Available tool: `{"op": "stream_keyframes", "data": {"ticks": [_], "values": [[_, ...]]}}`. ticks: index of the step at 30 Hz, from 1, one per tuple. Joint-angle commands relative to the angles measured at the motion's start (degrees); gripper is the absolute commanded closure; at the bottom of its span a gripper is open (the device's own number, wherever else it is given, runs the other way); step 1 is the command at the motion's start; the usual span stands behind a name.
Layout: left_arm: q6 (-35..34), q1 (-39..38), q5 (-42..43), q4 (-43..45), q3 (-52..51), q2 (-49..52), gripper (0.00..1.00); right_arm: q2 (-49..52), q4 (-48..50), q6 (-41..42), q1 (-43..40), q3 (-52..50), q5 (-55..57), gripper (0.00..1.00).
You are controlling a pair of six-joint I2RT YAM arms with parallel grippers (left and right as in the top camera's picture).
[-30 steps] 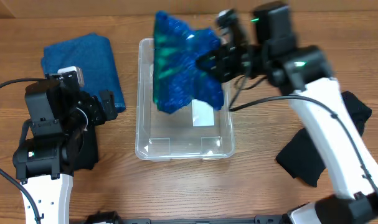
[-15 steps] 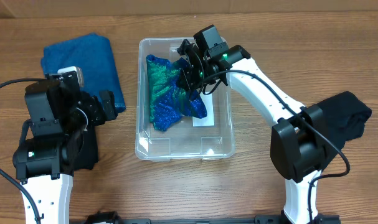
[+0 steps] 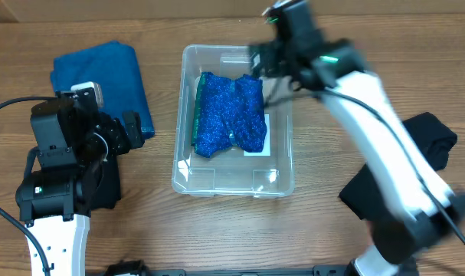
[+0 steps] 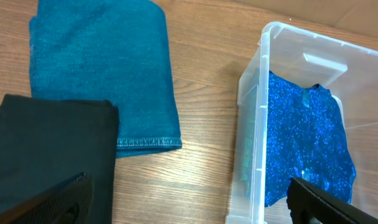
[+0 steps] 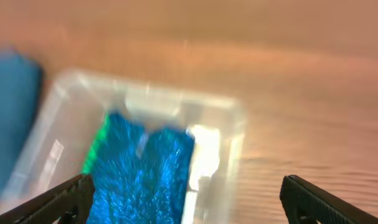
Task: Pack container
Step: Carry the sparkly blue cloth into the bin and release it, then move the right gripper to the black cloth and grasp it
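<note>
The right gripper (image 3: pixel 261 60) has released the glittery blue cloth (image 3: pixel 230 115), now spread flat in the container (image 3: pixel 232 180), and lifted clear, jaws apart; the container sits slightly rightward.

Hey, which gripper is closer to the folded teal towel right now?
Left. The left gripper sits at the teal towel's near corner; the right gripper is by the container's far rim, across the bin from it.

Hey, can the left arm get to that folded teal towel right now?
Probably yes. The teal towel lies mostly bare on the table just ahead of the open left hand, with only a corner under the black cloth.
</note>
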Motion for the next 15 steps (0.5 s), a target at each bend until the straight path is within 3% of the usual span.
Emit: {"op": "stream_keyframes", "data": {"ticks": [1,4,7,15], "values": [[-0.13,-0.02,-0.66,0.22,1.60,0.09,0.00,-10.67,-7.30,9.31,-7.48,1.64,6.56,0.00],[-0.13,-0.02,-0.66,0.26,1.60,0.09,0.00,-14.51,-22.32,20.22,-20.52,1.14,7.08,0.00],[-0.11,-0.02,-0.68,0.31,1.62,0.09,0.00,-16.35,-29.20,21.55,-32.15,-2.93,4.74,0.00],[1.40,-0.02,-0.83,0.74,1.62,0.09,0.00,-32.15,-17.29,14.88,-57.46,-35.82,-11.06,0.00]]}}
